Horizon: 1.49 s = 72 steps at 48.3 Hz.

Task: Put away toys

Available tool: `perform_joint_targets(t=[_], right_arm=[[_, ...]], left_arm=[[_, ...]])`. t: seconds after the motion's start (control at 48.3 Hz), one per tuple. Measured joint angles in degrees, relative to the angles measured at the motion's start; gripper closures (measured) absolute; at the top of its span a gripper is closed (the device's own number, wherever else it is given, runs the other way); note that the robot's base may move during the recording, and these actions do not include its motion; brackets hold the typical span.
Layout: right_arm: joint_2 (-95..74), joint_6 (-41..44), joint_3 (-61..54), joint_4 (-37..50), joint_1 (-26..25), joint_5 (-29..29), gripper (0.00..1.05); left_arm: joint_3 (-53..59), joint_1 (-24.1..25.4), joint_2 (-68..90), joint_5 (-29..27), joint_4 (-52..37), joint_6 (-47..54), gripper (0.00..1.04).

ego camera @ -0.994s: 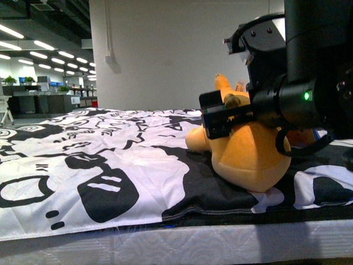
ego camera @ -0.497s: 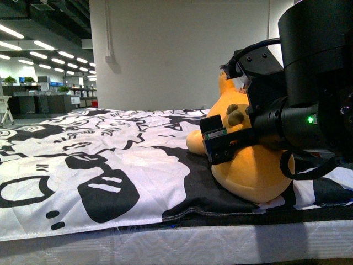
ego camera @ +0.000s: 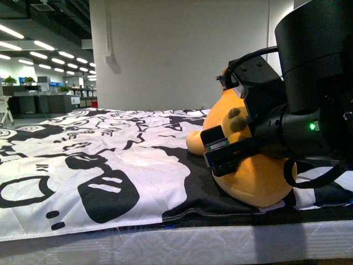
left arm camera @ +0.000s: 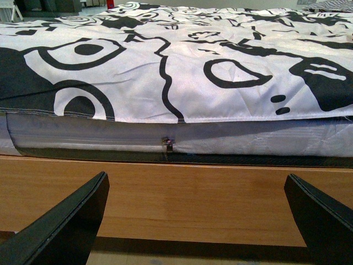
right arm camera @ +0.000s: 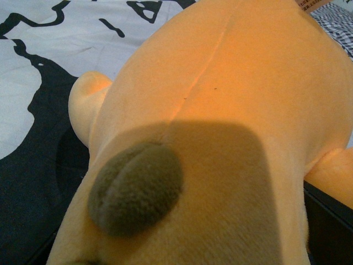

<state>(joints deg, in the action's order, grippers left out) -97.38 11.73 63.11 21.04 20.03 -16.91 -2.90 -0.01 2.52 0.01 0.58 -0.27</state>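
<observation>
Black-and-white patterned bedding [ego camera: 110, 165] covers the bed across your front view, with a plain white wall [ego camera: 165, 55] behind it and an open office with rows of ceiling lights [ego camera: 33, 55] far off on the left side. You will find the orange-yellow plush toy [ego camera: 259, 176] on the right part of the bed, near the front edge. It sits on a black patch of the bedding with its rounded body on the cover and a small pale limb [ego camera: 194, 141] sticking out toward the left. Your right arm [ego camera: 314, 83] fills the right side of the front view, and the right gripper [ego camera: 226, 150] is pressed against the near side of the toy, just under a small brown bit [ego camera: 237, 118]. From the right wrist camera you see almost nothing but orange plush, very close: a long seam [right arm camera: 204, 72] down the body, a brown oval patch [right arm camera: 135, 187] in shadow, and the bedding beyond. Only the dark edges of the gripper show in both lower corners, so you cannot tell from these views whether its fingers are clamped on the toy or merely resting against it. Your left gripper [left arm camera: 198, 221] is well away from the toy, low in front of the bed. Its two dark fingers [left arm camera: 60, 226] are spread wide with nothing between them. Past them you are looking at the wooden bed frame [left arm camera: 193, 199], the grey mattress side [left arm camera: 248, 138] with a small zip pull [left arm camera: 167, 144], and the edge of the bedding hanging just over the top.
</observation>
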Motion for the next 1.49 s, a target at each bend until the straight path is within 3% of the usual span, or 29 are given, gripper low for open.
perform_joint_targets(t=[0.311,0.642,1.036,1.491], right_arm=[[2.47,-1.27,-0.55,0.48,0.24,0.96,0.53],[8.24,-8.26,-0.87,-1.75,-2.08,5.01,0.83],[25.44,-17.22,-4.57,-4.35,-7.67,13.88,0.85],[51.93,-21.77,-21.03,-4.83,-16.15,22.84,0.85]], left_arm=[[0.00,0.00,0.00,0.00,0.00,0.00,0.06],[0.00,0.00,0.00,0.00,0.00,0.00,0.06],[0.00,0.00,0.00,0.00,0.00,0.00,0.06],[0.00,0.00,0.00,0.00,0.00,0.00,0.06]])
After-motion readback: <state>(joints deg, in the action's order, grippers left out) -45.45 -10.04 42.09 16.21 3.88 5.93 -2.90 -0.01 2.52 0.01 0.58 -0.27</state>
